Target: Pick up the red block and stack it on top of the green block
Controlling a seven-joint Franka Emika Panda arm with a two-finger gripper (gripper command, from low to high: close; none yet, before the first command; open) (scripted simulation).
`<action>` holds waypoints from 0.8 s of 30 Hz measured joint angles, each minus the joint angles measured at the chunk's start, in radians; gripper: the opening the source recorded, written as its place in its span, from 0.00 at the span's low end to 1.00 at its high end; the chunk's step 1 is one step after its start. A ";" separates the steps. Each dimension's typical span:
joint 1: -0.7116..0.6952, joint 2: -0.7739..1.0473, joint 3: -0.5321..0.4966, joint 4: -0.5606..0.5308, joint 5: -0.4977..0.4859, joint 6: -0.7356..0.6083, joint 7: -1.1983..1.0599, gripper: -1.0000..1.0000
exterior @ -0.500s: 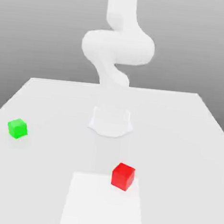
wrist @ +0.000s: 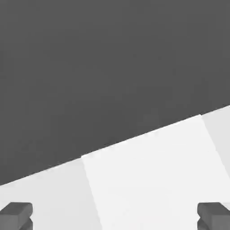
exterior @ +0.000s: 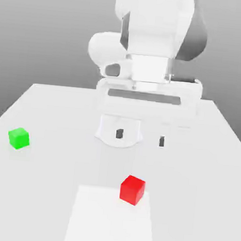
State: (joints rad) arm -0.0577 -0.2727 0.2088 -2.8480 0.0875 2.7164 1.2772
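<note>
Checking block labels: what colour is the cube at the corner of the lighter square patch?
Bright red; the red block shows best in the exterior view.

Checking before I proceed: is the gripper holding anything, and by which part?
Nothing is held. The gripper is open above the table; the red block sits apart.

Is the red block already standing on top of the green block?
No, the red block rests on the table, far apart from the green block.
</note>
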 joint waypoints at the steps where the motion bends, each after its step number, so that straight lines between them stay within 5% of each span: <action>1: -0.003 0.051 0.011 -0.031 -0.001 0.038 0.036 0.50; 8: 0.064 0.404 -0.098 -0.055 -0.217 0.318 0.264 0.50; 9: 0.094 0.438 -0.131 -0.051 -0.230 0.347 0.274 0.00; 16: 0.105 0.445 -0.143 -0.050 -0.238 0.355 0.280 0.00; 24: 0.097 0.185 -0.091 -0.088 -0.057 0.134 0.148 0.00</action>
State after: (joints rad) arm 0.0391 -0.0874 0.1180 -2.9357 0.0306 2.8503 1.4248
